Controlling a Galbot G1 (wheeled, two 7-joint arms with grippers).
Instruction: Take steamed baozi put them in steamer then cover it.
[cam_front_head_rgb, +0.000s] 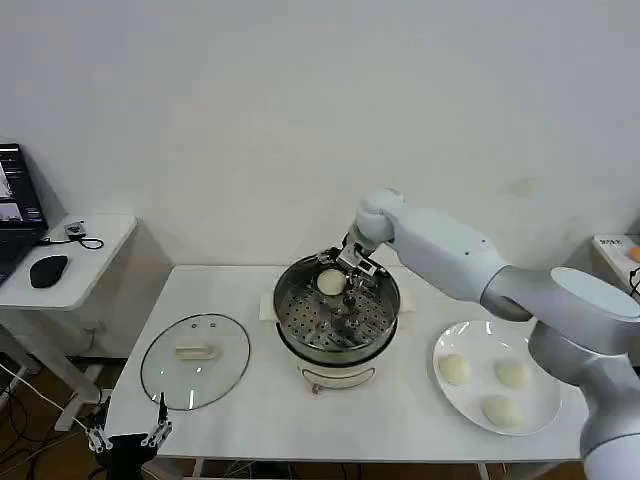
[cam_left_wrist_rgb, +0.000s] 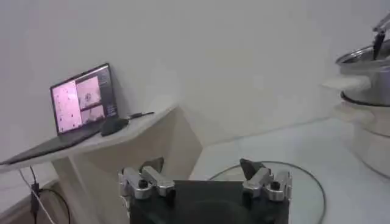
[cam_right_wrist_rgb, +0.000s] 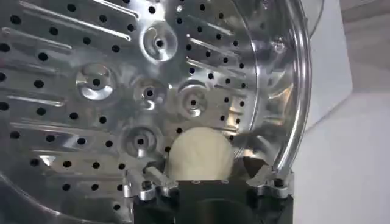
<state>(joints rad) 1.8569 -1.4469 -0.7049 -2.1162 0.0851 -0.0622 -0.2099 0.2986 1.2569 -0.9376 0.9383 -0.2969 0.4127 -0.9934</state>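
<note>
1. Broadly, the room is plain: a white wall behind, and a small side table (cam_front_head_rgb: 70, 262) on the robot's left carrying a laptop (cam_left_wrist_rgb: 82, 100) and a mouse (cam_front_head_rgb: 48, 270).
2. Next, the white worktop (cam_front_head_rgb: 240, 410) bears the steamer (cam_front_head_rgb: 337, 310) in the middle, the cover (cam_front_head_rgb: 195, 360) lying flat to its left, and a white plate (cam_front_head_rgb: 470, 400) to its right with three steamed baozi (cam_front_head_rgb: 455, 369) on it.
3. Reaching into the steamer, the right hand (cam_right_wrist_rgb: 210, 176) has its fingers open around one bun (cam_front_head_rgb: 330, 282), resting on the perforated floor at the far side.
4. To do this step well, I judge the bun should stay on the floor near the wall as the fingers withdraw, leaving room for three more.
5. Smallest in play, the left hand (cam_left_wrist_rgb: 204, 176) waits low at the worktop's near left edge, just beside the cover, fingers spread and holding nothing.
</note>
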